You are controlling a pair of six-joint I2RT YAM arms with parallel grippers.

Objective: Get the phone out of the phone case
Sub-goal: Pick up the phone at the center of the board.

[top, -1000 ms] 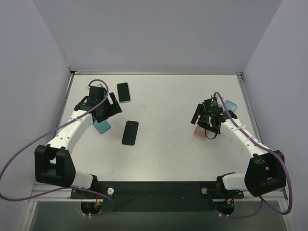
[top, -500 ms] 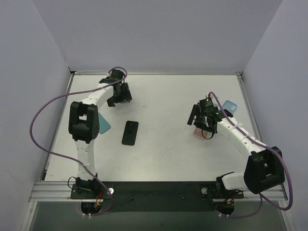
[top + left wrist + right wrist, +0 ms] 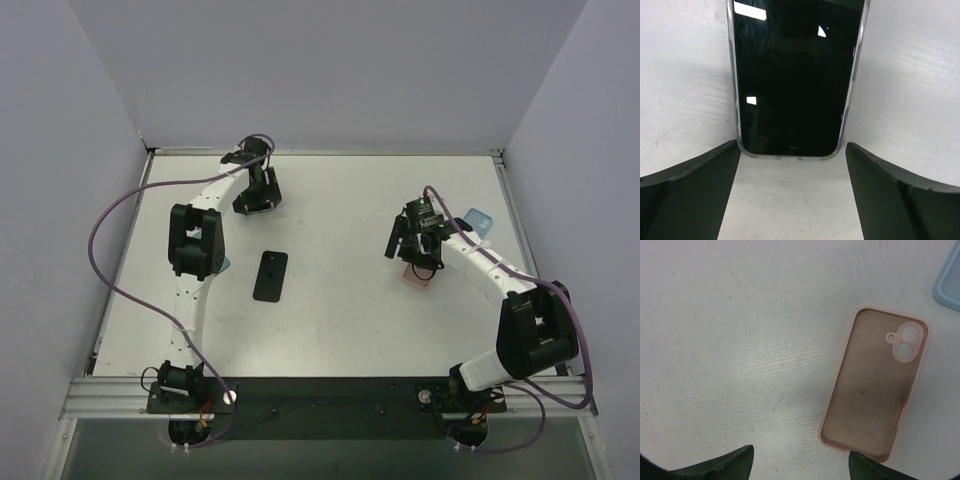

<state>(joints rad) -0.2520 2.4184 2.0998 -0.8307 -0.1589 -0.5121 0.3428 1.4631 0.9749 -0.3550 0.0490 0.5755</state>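
A phone with a black screen in a clear, silver-edged case [image 3: 795, 75] lies flat on the table at the back left. My left gripper [image 3: 792, 200] is open just short of its near end, one finger [image 3: 690, 190] on each side. In the top view the left gripper [image 3: 256, 198] covers this phone. My right gripper [image 3: 800, 467] is open and empty above bare table, just left of an empty pink case [image 3: 875, 390] lying inside-up. In the top view the right gripper [image 3: 405, 248] hovers over the pink case [image 3: 416, 279].
A bare black phone [image 3: 270, 275] lies at the table's centre-left. A teal case [image 3: 222, 263] peeks out from behind the left arm. A light blue case [image 3: 481, 221] lies at the right, and its corner shows in the right wrist view [image 3: 950, 285]. Walls enclose the table.
My left arm has swung from beside the teal case to the back of the table, over the cased phone. My right gripper has shifted slightly left and back, still open.
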